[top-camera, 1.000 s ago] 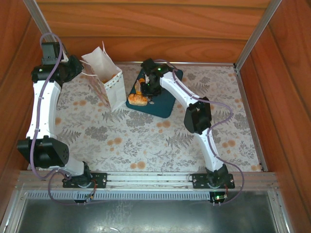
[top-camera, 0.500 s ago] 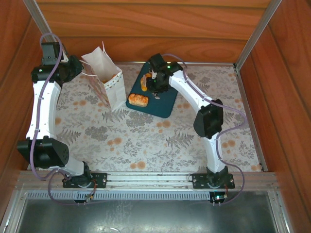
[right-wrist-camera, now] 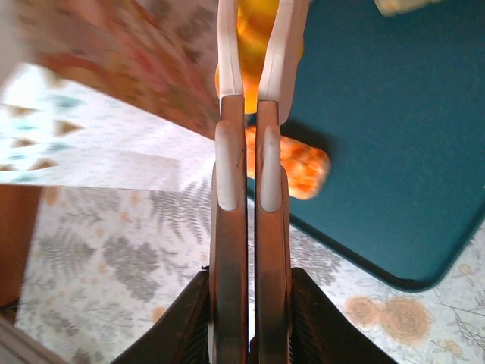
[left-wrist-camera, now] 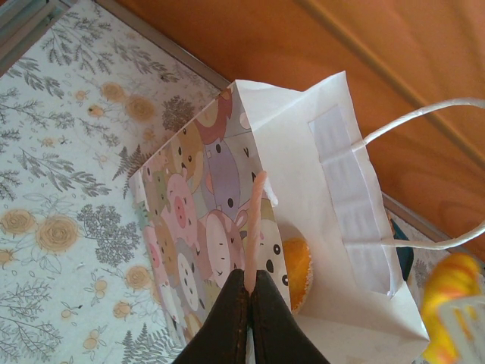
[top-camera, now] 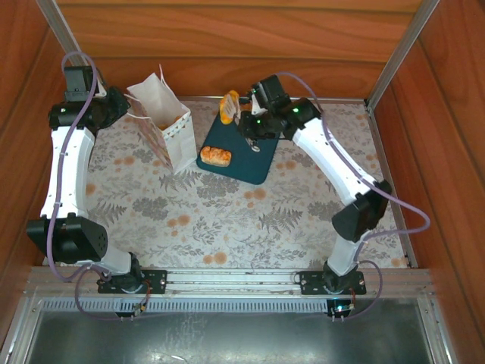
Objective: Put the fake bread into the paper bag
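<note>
1. Fake bread piece (top-camera: 229, 106) is being clamped between the heads of the tongs held by the right gripper (top-camera: 237, 114), above the tray's (top-camera: 256, 163) 11 o'clock edge.
2. A loaf (top-camera: 216, 156) is being supported by the tray at its 8 o'clock corner.
3. The paper bag (top-camera: 167, 129), at the tray's 9 o'clock, is being pinched at its rim by the fully closed left gripper (left-wrist-camera: 250, 282); a bun (left-wrist-camera: 297, 262) is being contained inside.

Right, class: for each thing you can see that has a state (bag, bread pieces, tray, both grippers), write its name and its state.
paper bag: standing, mouth open.
bun: inside the bag.
loaf: lying on the tray, not held.
pastry: in the air, clamped by the tongs in the right gripper.
tray: flat on the table.
left gripper: shut on a thin strip at the bag's mouth.
right gripper: shut on the tongs.
</note>
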